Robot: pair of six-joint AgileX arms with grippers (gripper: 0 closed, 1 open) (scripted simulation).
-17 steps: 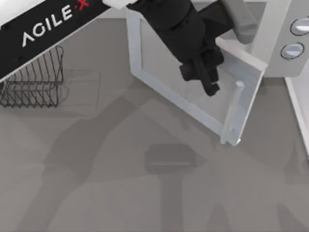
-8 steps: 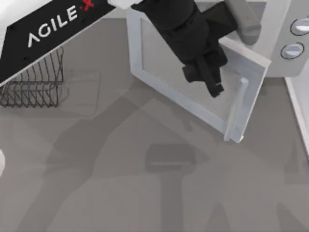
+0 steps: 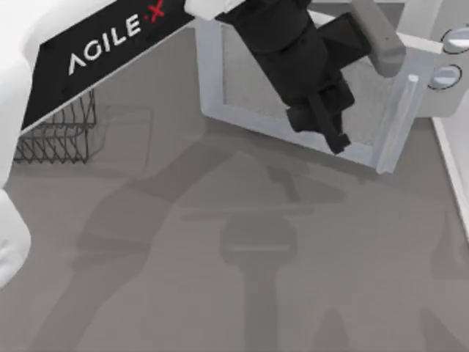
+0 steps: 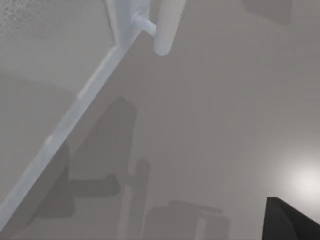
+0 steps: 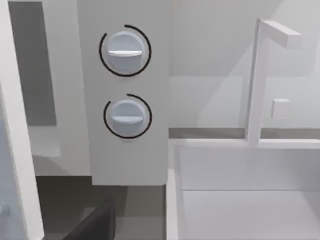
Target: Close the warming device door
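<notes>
The white warming device (image 3: 432,22) stands at the table's far right, its two round grey knobs (image 3: 445,73) on the side panel (image 5: 125,150). The door (image 3: 264,88), with a greyish window and a pale bar handle (image 3: 399,117), is swung close to the front, its handle edge beside the knob panel. My left gripper (image 3: 333,139) rests against the door's outer face near the lower frame, just left of the handle. The left wrist view looks along the door's frame (image 4: 75,110) and the handle's end (image 4: 167,30). My right arm's wrist camera faces the knobs (image 5: 125,52).
A dark wire rack (image 3: 58,132) sits at the table's left, partly under my left arm. A white frame structure (image 5: 260,80) stands right of the warming device, with its edge (image 3: 451,169) along the table's right side.
The door has swung from a wide angle in toward the warming device's front. My left gripper moved right and toward the device with it, staying against the door's face.
</notes>
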